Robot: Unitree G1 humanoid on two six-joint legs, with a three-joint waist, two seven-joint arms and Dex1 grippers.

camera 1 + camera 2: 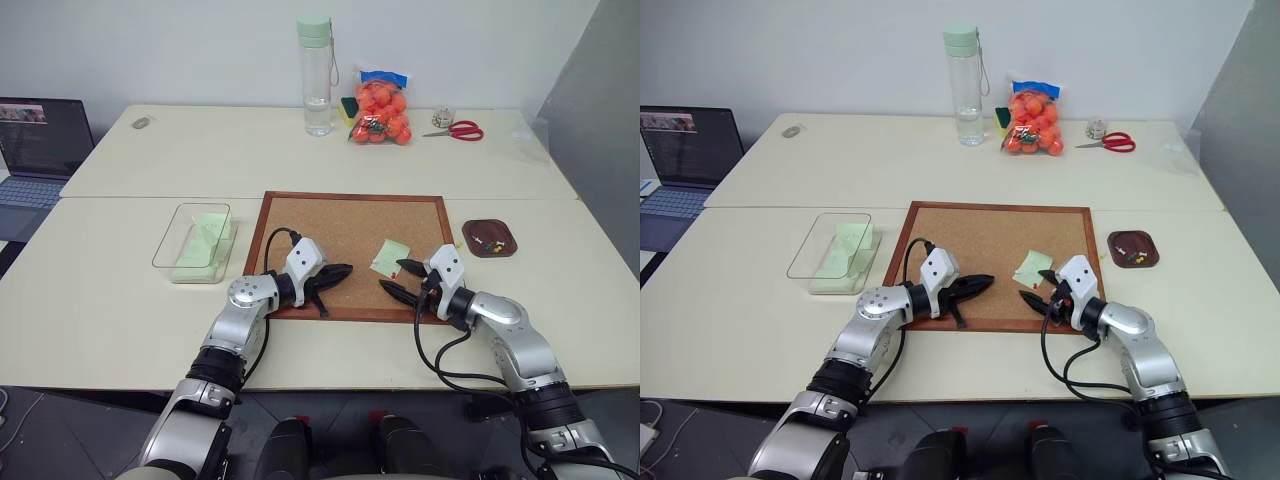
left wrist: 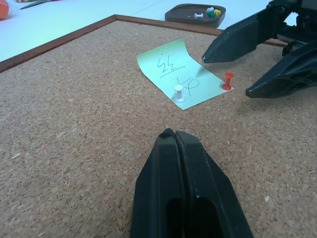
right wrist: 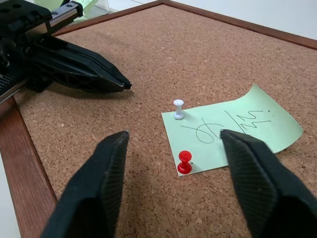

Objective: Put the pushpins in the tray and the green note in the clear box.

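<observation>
Two pushpins, white pushpin (image 3: 179, 109) and red pushpin (image 3: 184, 162), hold green note (image 3: 233, 130) on corkboard (image 1: 340, 225), just ahead of right gripper (image 3: 173, 148), fingers spread, red one between tips. Left gripper (image 2: 174, 135) opposite, fingers pressed together, empty. Tray (image 1: 489, 238) holding pins beyond right gripper's outer side. Clear box (image 1: 196, 241) beyond left gripper's outer side, green paper inside.

– What stands along the far edge of the table (image 1: 120, 300)?
– A clear bottle (image 1: 316, 75) with a green cap at top centre, a bag of oranges (image 1: 381, 110) beside it, red-handled scissors (image 1: 455, 130) further right.
– And elsewhere?
– A laptop (image 1: 38, 150) at the left edge, a wood-framed corkboard (image 1: 340, 235) mid-frame.
</observation>
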